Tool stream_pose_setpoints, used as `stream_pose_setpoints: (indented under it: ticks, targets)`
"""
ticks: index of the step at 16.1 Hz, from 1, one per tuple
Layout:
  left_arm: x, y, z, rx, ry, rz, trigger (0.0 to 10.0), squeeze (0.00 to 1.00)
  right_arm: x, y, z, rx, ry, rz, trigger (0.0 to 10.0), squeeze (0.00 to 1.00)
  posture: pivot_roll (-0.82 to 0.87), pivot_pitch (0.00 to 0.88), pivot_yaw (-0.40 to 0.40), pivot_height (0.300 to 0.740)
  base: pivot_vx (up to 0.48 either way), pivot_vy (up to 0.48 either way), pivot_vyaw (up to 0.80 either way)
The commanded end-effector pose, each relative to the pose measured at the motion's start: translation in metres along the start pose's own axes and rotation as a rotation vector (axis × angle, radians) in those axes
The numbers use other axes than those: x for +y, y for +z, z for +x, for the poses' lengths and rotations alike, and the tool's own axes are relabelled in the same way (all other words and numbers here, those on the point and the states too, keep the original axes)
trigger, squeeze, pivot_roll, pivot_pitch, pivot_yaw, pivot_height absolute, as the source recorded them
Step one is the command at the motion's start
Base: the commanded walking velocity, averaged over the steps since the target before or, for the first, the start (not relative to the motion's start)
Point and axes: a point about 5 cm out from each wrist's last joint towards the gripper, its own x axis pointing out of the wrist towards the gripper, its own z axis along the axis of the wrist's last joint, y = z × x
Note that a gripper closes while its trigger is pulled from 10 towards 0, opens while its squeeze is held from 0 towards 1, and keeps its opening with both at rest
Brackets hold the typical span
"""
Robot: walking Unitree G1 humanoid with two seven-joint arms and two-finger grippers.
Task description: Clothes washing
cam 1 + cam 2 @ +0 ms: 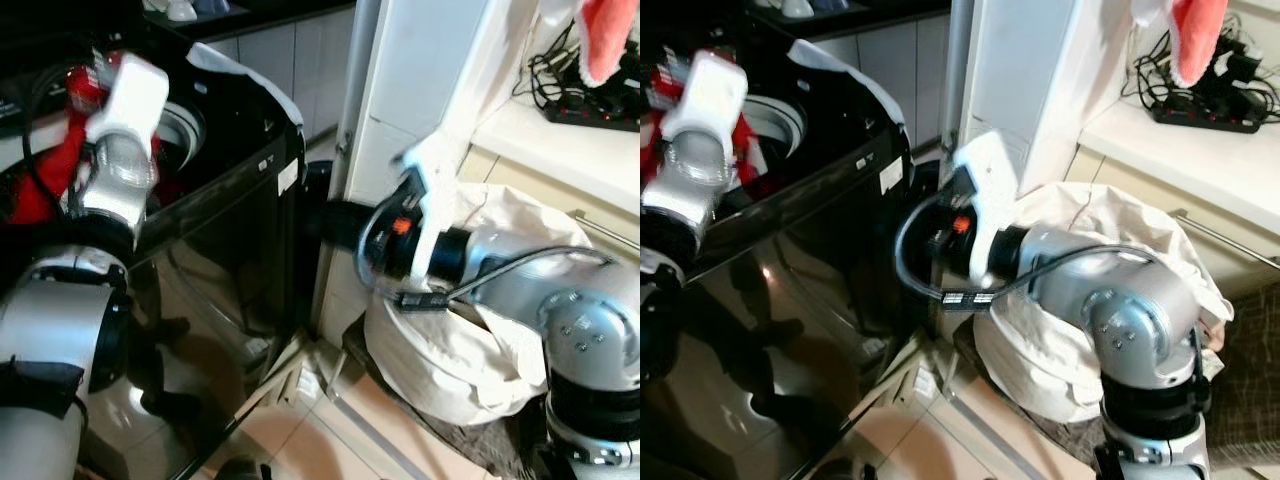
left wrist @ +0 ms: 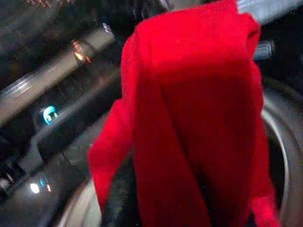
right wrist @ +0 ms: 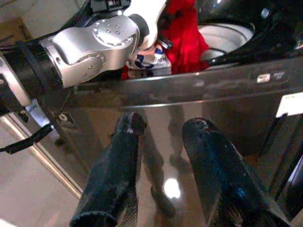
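the right arm (image 1: pixel 470 255) is seen nearest, at 3 to 5 o'clock in the left eye view, bent across a white laundry bag (image 1: pixel 470 360) that sits on a dark brown, cloth-like surface beside a white cabinet (image 1: pixel 420 90). the right gripper (image 3: pixel 163 165) is held just before the glossy front panel of the black washing machine (image 1: pixel 230 230), its two black fingers (image 3: pixel 116 170) parted and nothing between them. at 9 o'clock the left arm (image 1: pixel 115 165) is raised over the machine's open top. the left gripper (image 2: pixel 123 198) is shown in its wrist view wrapped in a red garment (image 2: pixel 189 118), which is draped over it and hangs above the pale rim of the drum (image 2: pixel 284 156); one dark finger is made out beneath the cloth, and it cannot be told how the fingers stand. farthest, at 1 to 2 o'clock, a counter (image 1: pixel 560 140) bearing a tangle of black cables (image 1: pixel 590 95) is seen, with a red and white cloth (image 1: pixel 605 35) hanging above it.
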Motion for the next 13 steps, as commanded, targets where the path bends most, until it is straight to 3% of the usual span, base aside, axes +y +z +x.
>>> stream_pose_setpoints:
  ticks: [1,5,13]
  targets:
    - [0.0045,0.0086,0.0018,-0.013,0.011,-0.035,10.0,1.00,0.0044,0.0010,-0.0013,0.001,0.006,-0.037,10.0,0.00,-0.03,0.000,-0.058,0.740,0.000,0.000,0.00]
    - [0.0009,0.0064,0.0025,0.041,-0.043,-0.157,10.0,1.00,0.0043,-0.0017,-0.0010,0.014,0.003,-0.044,10.0,0.00,-0.02,0.000,-0.063,0.740,0.000,0.000,0.00]
    - [-0.0032,0.0070,0.0021,0.051,-0.083,-0.197,10.0,1.00,-0.0036,-0.0001,-0.0026,0.020,-0.036,-0.047,10.0,0.00,-0.02,0.000,-0.066,0.740,0.000,0.000,0.00]
